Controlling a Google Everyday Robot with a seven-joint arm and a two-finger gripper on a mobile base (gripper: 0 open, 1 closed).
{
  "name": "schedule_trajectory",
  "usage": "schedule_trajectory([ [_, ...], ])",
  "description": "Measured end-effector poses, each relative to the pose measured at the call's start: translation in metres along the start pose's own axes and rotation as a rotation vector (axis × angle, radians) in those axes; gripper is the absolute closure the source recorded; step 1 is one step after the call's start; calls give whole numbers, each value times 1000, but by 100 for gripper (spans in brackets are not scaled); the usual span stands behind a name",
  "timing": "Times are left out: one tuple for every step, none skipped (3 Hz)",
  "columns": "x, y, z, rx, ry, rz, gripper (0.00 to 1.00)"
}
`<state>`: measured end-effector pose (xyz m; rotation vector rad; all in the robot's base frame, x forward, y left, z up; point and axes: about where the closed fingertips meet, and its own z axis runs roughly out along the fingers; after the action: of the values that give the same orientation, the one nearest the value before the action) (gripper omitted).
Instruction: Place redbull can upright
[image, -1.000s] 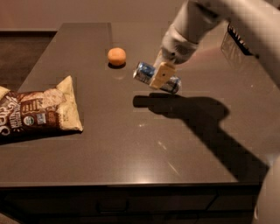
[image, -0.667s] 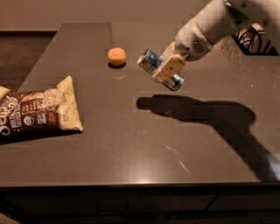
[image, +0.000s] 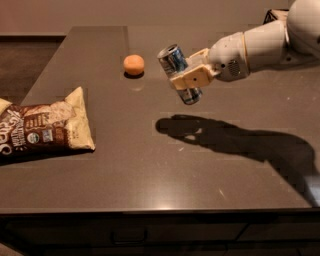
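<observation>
The tan fingers (image: 196, 76) are closed around the middle of the redbull can (image: 172, 59), one flat pad lying across the side that faces the camera. The gripper (image: 182, 80) hangs in the air above the dark table (image: 150, 170), right of centre, at the end of a white arm (image: 250, 47) that reaches in from the upper right.

The can is clear of the tabletop and tilted. Its upper silver end leans up and to the left, and its lower end pokes out beneath the fingers, pointing down and to the right. Blue and silver panels show on the body, but no lettering on it can be read.

The shadow (image: 225, 137) of arm and can lies on the table below and to the right.

An orange ball (image: 133, 64) rests on the table just left of the can, apart from it. A snack bag (image: 42, 127) lies flat at the left edge, well apart from the gripper. It is brown and cream, with a large pale letter at its left end, smaller white print and a small round green mark. None of this print is legible.
</observation>
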<state>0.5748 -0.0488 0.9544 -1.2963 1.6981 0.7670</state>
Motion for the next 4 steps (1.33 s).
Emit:
schedule_trajectory([
  [-1,1,14,49,-142,20,100],
  [-1,0,28,70,-264,31,100],
  [4,0,37,75,-349,40,100],
  [12,2,43,73,-401,58,100],
])
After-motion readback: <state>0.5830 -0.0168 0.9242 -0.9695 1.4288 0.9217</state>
